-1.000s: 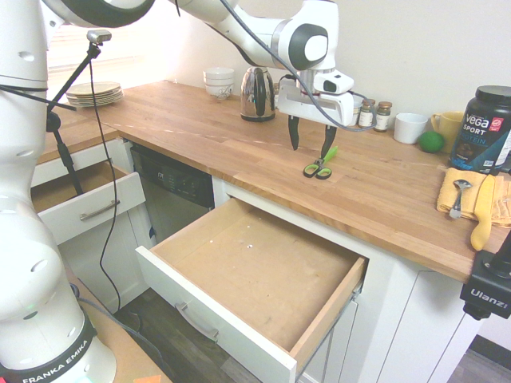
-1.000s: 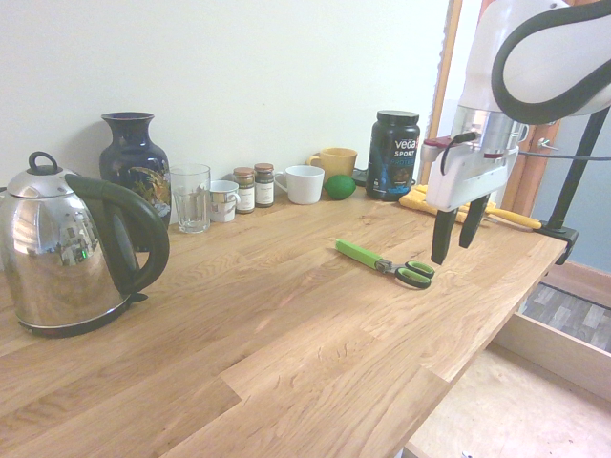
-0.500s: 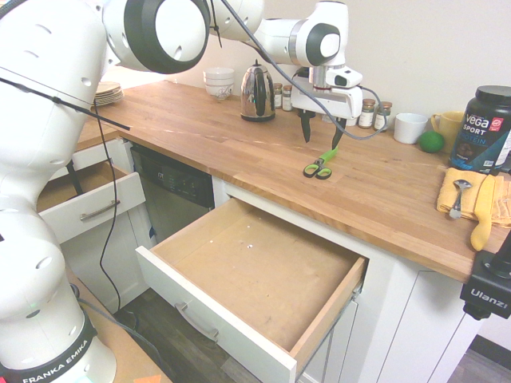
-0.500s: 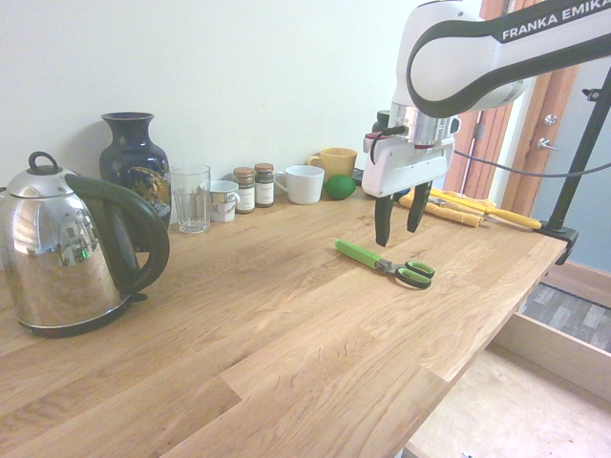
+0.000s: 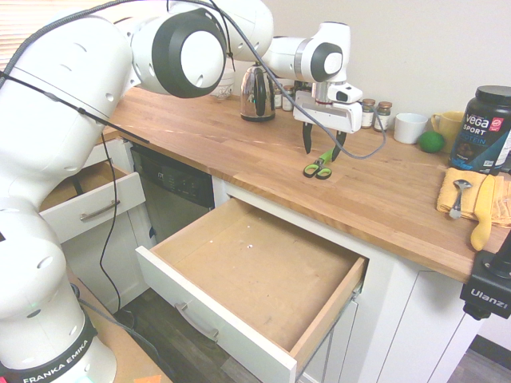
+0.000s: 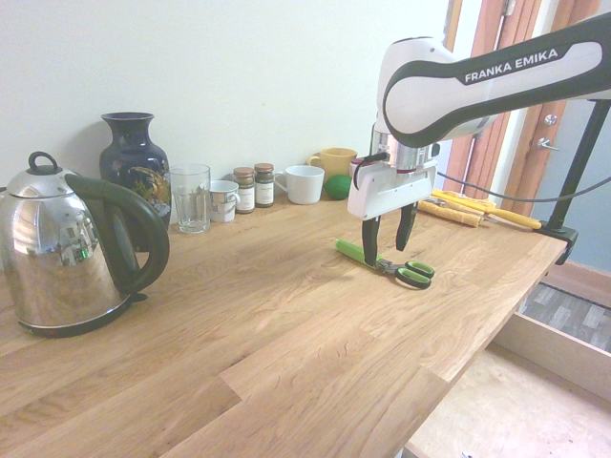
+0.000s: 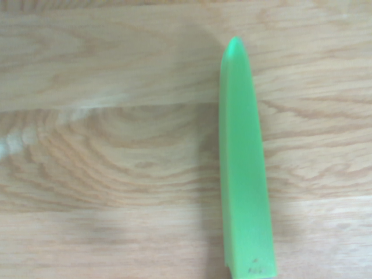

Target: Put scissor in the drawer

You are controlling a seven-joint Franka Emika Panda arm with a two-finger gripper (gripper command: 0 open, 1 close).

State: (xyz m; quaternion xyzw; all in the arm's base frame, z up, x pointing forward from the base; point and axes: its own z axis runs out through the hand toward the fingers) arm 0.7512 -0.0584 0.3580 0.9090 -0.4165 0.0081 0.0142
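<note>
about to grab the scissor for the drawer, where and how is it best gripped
I'd grip the scissor around the green blade part, near the handle loops, coming straight down with one finger of the tool on each long side. It lies flat on the counter, and that part is long and narrow, so the fingers should close across it.

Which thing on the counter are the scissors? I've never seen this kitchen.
Find the big open drawer with the bare wooden inside, then look at the wooden counter just above it. The scissors lie there, below the robot's gripper. Unlike the round green thing near the mugs, they are long, with a lime-green blade end and two black-lined loops.
</note>
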